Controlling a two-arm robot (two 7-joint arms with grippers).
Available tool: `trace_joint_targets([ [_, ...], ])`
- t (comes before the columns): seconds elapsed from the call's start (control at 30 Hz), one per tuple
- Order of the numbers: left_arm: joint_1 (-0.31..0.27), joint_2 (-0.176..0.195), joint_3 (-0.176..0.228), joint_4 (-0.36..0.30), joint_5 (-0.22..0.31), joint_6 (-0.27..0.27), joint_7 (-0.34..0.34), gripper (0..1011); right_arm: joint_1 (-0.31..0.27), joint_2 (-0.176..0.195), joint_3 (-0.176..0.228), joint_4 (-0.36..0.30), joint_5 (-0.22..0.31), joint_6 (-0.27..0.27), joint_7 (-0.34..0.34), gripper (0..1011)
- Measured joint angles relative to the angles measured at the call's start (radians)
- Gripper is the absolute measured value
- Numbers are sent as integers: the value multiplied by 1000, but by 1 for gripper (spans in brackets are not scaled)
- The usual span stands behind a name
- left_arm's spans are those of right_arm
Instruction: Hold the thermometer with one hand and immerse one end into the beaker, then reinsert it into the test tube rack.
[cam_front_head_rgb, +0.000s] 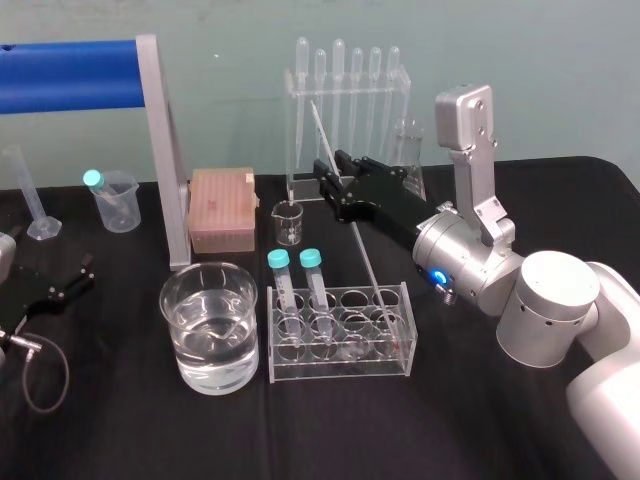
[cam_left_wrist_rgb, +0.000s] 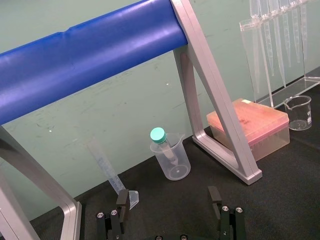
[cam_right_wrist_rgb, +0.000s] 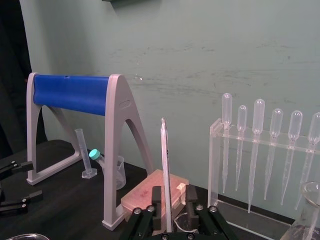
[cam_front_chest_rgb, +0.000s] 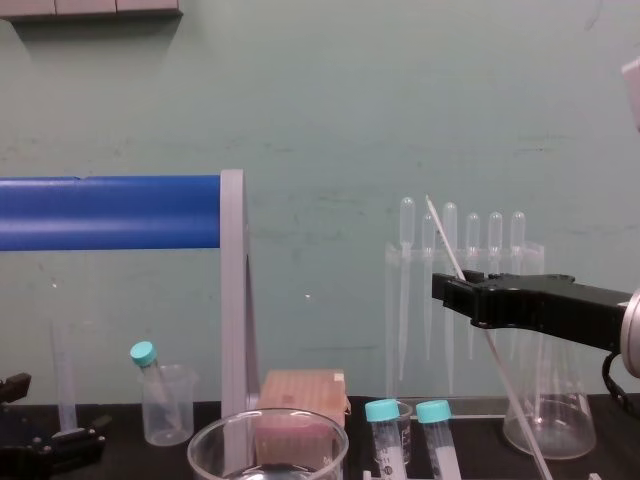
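Observation:
The thermometer (cam_front_head_rgb: 365, 260) leans in the clear test tube rack (cam_front_head_rgb: 340, 368), its lower end in a right-hand hole and its top slanting back toward the pipettes. My right gripper (cam_front_head_rgb: 335, 180) reaches in from the right and straddles the rod's upper part. In the right wrist view the thermometer (cam_right_wrist_rgb: 165, 165) rises between the black fingers (cam_right_wrist_rgb: 156, 196); one finger is close against it and a gap shows at the other. The chest view has the right gripper (cam_front_chest_rgb: 455, 290) across the thermometer (cam_front_chest_rgb: 500, 370). The wide beaker (cam_front_head_rgb: 210, 275) holds water, left of the rack. My left gripper (cam_left_wrist_rgb: 168, 194) rests open, far left.
Two teal-capped tubes (cam_front_head_rgb: 300, 262) stand in the rack's left holes. Behind are a small beaker (cam_front_head_rgb: 288, 222), a pipette stand (cam_front_head_rgb: 345, 90), a conical flask (cam_front_head_rgb: 408, 150), a pink tip box (cam_front_head_rgb: 222, 208) and a blue-barred grey frame (cam_front_head_rgb: 165, 150). A plastic cup (cam_front_head_rgb: 115, 200) stands far left.

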Motion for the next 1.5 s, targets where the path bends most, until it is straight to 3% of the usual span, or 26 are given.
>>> trace_joint_targets([
  [0.27,0,0,0,0,0,0,0,1008,0,0,0,0,0,0,0,136],
  [0.3,0,0,0,0,0,0,0,1008,0,0,0,0,0,0,-1,75],
  [0.37,0,0,0,0,0,0,0,1008,0,0,0,0,0,0,-1,53],
  [0.63,0,0,0,0,0,0,0,1008,0,0,0,0,0,0,-1,53],
  [0.93,0,0,0,0,0,0,0,1008,-12,-9,29,-18,-3,-21,20,53],
  [1.2,0,0,0,0,0,0,0,1008,-23,-11,61,-65,41,-38,49,53],
  [1.5,0,0,0,0,0,0,0,1008,-8,-5,83,-118,93,-93,86,53],
])
